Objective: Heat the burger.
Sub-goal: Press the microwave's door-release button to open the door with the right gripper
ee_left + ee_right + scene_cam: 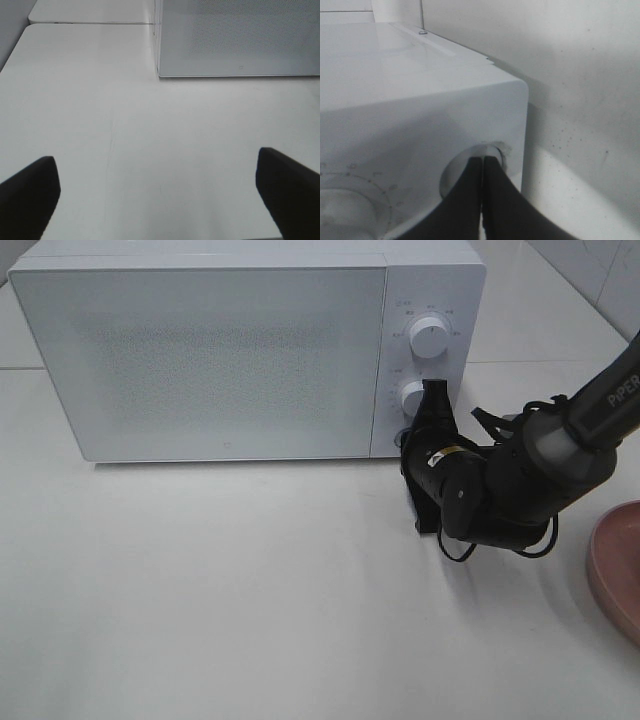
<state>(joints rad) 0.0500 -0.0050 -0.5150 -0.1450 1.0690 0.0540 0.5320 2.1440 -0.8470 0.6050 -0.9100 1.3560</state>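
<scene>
The burger is in no view, perhaps behind the shut microwave [200,360] door, with the right gripper [481,164] pinched shut at its button [452,174] and the left gripper [156,161] gaping wide; soft, light and stacked, it likely wants a gentle hold across the bun.

The high camera looks down from the front on the worktop [250,590] and microwave [220,360]. The left wrist camera faces the microwave's lower front from well back. The right wrist camera, behind the closed right hand [481,165], sits close against its front corner.
</scene>
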